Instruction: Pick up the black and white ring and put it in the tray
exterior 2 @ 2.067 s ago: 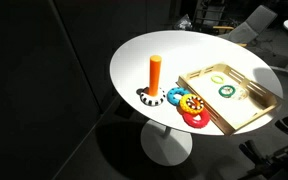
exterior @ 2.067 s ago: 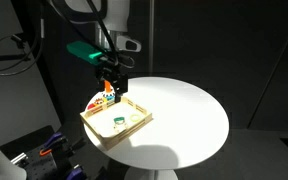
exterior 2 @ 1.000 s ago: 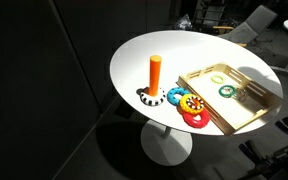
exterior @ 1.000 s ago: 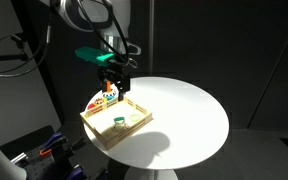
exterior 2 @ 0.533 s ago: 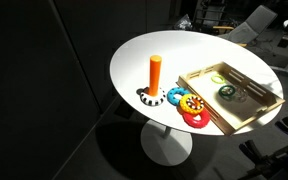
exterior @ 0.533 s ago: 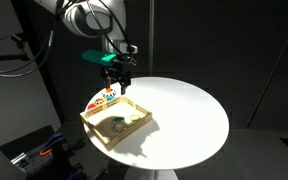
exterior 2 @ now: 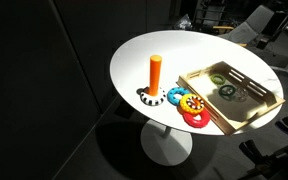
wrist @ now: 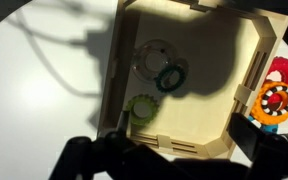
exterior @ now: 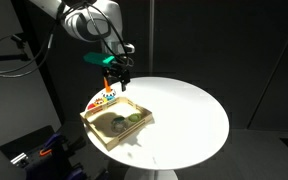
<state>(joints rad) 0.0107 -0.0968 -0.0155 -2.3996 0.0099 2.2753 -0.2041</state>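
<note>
The black and white ring [exterior 2: 148, 98] lies on the round white table around the foot of an upright orange peg [exterior 2: 155, 72]; it is partly in the wrist view. The pale wood tray [exterior 2: 265, 107] [exterior: 94, 125] [wrist: 119, 60] holds a dark green ring [wrist: 169, 77], a light green ring [wrist: 142, 105] and a clear ring [wrist: 152, 53]. My gripper [exterior: 114, 74] [wrist: 174, 160] hangs open and empty well above the tray. Its dark fingers show wide apart along the bottom of the wrist view.
A blue ring [exterior 2: 176, 95], a yellow and red ring [exterior 2: 192, 103] [wrist: 275, 101] and a red ring [exterior 2: 198, 119] [wrist: 283, 70] lie between the peg and the tray. The table edge [exterior 2: 119, 85] is close to the peg. My arm's shadow covers the tray.
My gripper has come down and moved across, well above the tray. Its shadow has spread over the tray. The rings have not moved.
</note>
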